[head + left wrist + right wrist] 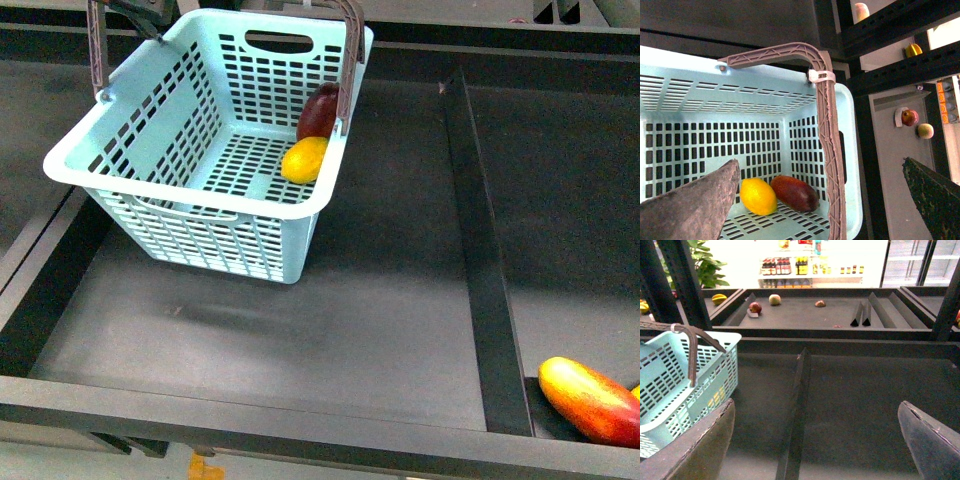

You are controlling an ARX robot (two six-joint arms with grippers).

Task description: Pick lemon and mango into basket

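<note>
The turquoise basket [150, 150] stands at the back left of the dark shelf, both brown handles up. Inside, against its right wall, the yellow lemon [305, 159] lies beside the dark red mango [320, 110]. From the left wrist view I look down into the basket [700, 100] at the lemon [758, 196] and the mango [794, 192] side by side on its slotted floor. My left gripper [822, 200] hangs open above the basket's handle [827, 135], holding nothing. My right gripper [815, 440] is open over the bare shelf, with the basket [670, 375] off to one side.
A raised black divider [482, 260] splits the shelf to the right of the basket. An elongated red-to-yellow fruit [590, 400] lies in the front right compartment. Further shelves with scattered fruit [755, 307] stand beyond, behind black posts.
</note>
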